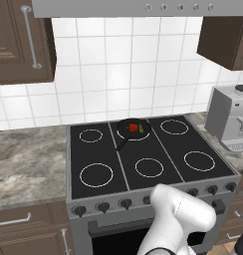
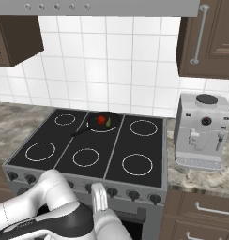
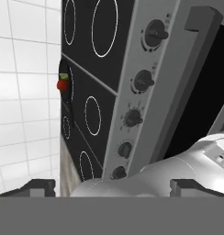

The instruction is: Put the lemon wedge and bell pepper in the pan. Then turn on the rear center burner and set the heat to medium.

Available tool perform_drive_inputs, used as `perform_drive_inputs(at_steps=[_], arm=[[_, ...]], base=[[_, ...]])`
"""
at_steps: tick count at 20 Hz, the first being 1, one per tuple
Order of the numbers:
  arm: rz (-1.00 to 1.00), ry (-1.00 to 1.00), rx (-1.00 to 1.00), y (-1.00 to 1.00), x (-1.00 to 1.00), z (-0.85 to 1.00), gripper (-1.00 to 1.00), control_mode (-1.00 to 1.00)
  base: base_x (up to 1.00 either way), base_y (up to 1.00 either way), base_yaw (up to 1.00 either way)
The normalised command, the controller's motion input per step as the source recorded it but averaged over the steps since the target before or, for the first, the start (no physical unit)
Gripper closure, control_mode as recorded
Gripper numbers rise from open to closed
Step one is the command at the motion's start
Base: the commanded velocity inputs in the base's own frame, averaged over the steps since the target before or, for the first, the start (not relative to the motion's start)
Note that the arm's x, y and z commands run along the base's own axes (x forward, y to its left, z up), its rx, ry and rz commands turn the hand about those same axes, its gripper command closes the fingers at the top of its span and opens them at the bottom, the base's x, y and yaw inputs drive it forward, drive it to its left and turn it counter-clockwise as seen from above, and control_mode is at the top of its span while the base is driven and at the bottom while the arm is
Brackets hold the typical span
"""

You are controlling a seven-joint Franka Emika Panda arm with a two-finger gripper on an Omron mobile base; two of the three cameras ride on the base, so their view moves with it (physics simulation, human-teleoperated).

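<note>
The black pan (image 1: 124, 124) (image 2: 94, 124) sits on the rear center burner (image 1: 136, 138) of the black glass cooktop, handle pointing front-left. Inside it lie the red bell pepper (image 1: 133, 128) (image 2: 102, 120) (image 3: 63, 85) and, just beside it, the small yellow-green lemon wedge (image 1: 141, 129) (image 2: 109, 121) (image 3: 63, 76). My gripper (image 3: 114, 187) is open with nothing between its fingers. It hangs low in front of the stove. The hand view is rolled sideways and looks along the front knob row (image 3: 142, 81) (image 1: 126, 202) (image 2: 111, 191). The pan is far from the gripper.
Several knobs line the stove's front panel above the dark oven door (image 3: 203, 82). A grey coffee machine (image 1: 230, 119) (image 2: 201, 131) stands on the counter right of the stove. Wall cabinets (image 1: 19, 40) (image 2: 210, 37) and a range hood hang above.
</note>
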Motion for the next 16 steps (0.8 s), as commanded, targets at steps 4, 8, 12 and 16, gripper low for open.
perform_drive_inputs(at_steps=[4, 8, 12, 16], arm=[[0.00, 0.00, 0.05, 0.00, 0.07, -0.02, -1.00, -1.00], [0.00, 0.00, 0.09, 0.00, 0.03, -0.06, -1.00, -1.00], [0.00, 0.00, 0.05, 0.00, 0.12, -0.11, -1.00, -1.00], [0.00, 0.00, 0.02, 0.00, 0.25, -0.09, -1.00, -1.00]], base=[[0.00, 0.00, 0.00], [0.00, 0.00, 0.00], [0.00, 0.00, 0.00], [0.00, 0.00, 0.00]])
